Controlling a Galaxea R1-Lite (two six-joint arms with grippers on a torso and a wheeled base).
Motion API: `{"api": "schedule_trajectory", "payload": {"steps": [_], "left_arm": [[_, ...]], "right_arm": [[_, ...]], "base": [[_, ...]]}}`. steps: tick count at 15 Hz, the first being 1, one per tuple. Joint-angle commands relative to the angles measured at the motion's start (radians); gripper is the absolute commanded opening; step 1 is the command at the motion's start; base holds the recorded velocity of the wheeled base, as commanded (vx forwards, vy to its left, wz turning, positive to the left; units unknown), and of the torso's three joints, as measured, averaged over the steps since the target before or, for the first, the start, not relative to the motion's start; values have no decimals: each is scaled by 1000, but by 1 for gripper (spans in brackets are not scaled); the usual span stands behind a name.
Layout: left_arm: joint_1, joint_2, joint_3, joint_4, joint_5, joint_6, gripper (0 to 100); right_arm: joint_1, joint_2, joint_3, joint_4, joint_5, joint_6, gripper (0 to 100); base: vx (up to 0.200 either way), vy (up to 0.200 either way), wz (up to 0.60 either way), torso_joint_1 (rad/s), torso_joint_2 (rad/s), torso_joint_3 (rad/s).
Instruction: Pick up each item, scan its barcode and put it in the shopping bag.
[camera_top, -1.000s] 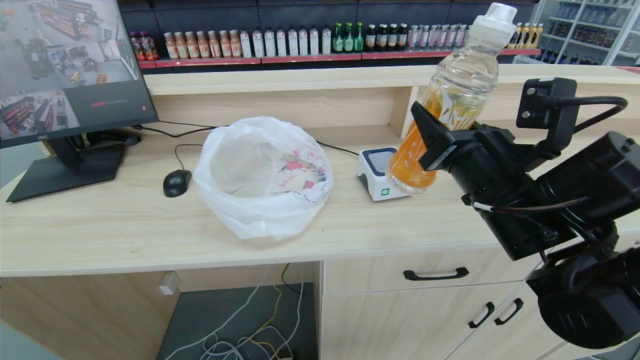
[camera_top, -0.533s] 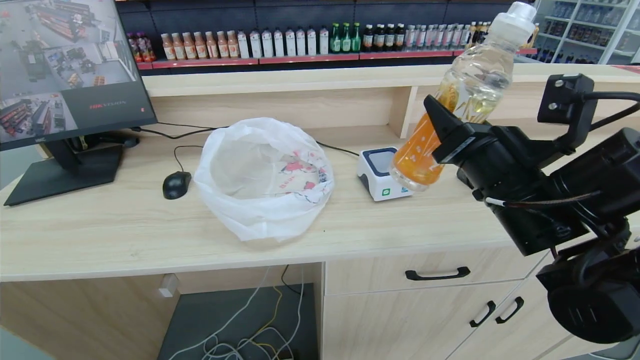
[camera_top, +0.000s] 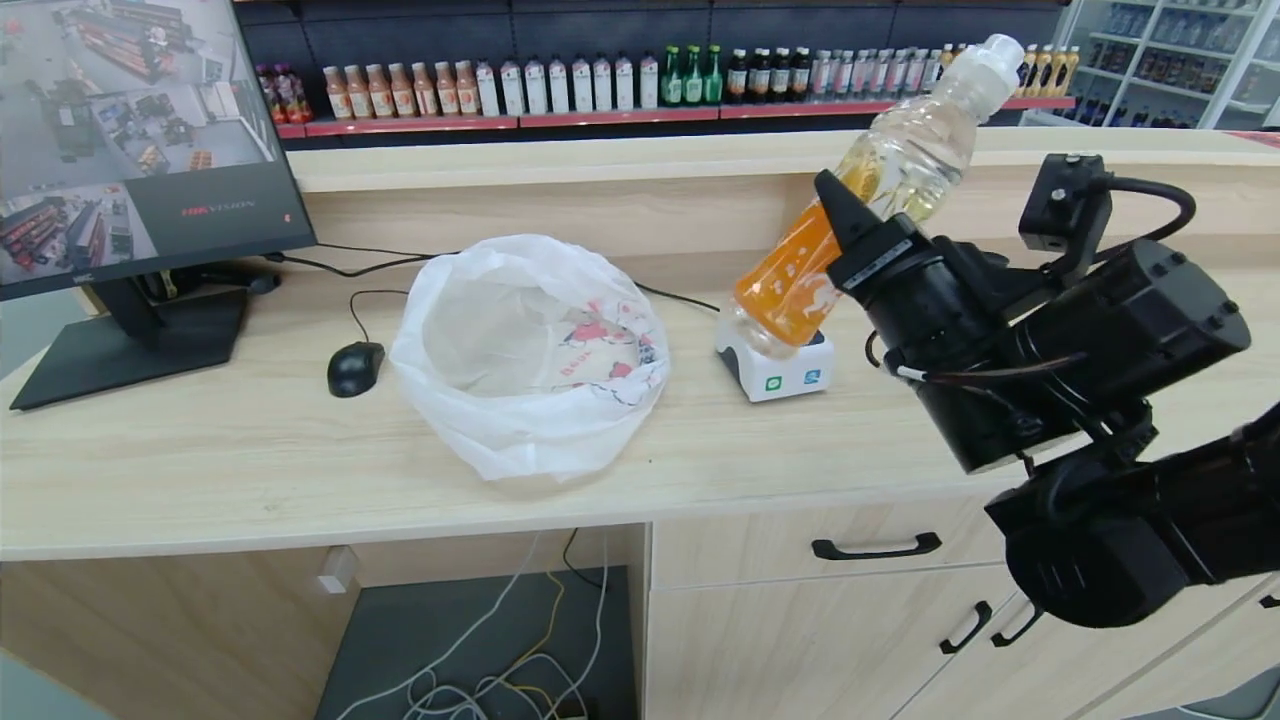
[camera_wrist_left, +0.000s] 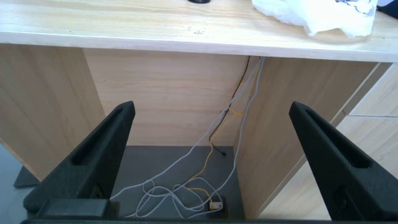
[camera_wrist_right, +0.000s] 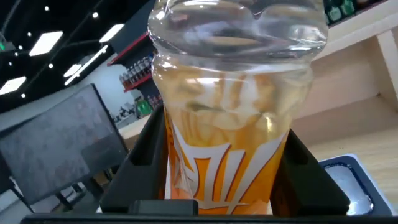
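Noted right gripper (camera_top: 840, 235) pinching orange drink bottle (camera_top: 790, 275), held tilted, cap toward 1 o'clock, base just above scanner (camera_top: 775, 378). Found shopping bag (camera_top: 520, 440) open at scanner's 9 o'clock. Recorded left gripper (camera_wrist_left: 211, 109) spread wide in front of counter (camera_top: 250, 450).

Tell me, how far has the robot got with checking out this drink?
Done: the orange drink bottle is off the counter, clamped in the right gripper. In hand: the bottle is tilted with its base just above the barcode scanner, so scanning looks under way. Left: dropping it into the open shopping bag beside the scanner. The left gripper is open in front of the counter's edge.
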Motion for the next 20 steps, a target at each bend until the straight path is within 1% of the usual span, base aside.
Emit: {"api": "schedule_trajectory", "payload": {"steps": [1, 2, 5, 7, 8, 10, 13, 20], "left_arm": [[0, 0, 0, 0, 0, 0, 100], [0, 0, 0, 0, 0, 0, 100], [0, 0, 0, 0, 0, 0, 100], [0, 0, 0, 0, 0, 0, 100], [0, 0, 0, 0, 0, 0, 100], [0, 0, 0, 0, 0, 0, 100], [0, 0, 0, 0, 0, 0, 100], [0, 0, 0, 0, 0, 0, 100]], "right_arm": [[-11, 51, -63, 25, -27, 57, 0], [-53, 53, -92, 93, -63, 119, 0], [-106, 71, -140, 134, -73, 244, 0], [-111, 77, -173, 182, -73, 348, 0], [-111, 77, -213, 226, -73, 414, 0], [-119, 96, -293, 329, -103, 492, 0], [-159, 159, -377, 372, -127, 543, 0], [-169, 237, -385, 378, -127, 603, 0]], "base": [[0, 0, 0, 0, 0, 0], [0, 0, 0, 0, 0, 0], [0, 0, 0, 0, 0, 0], [0, 0, 0, 0, 0, 0], [0, 0, 0, 0, 0, 0], [0, 0, 0, 0, 0, 0], [0, 0, 0, 0, 0, 0], [0, 0, 0, 0, 0, 0]]}}
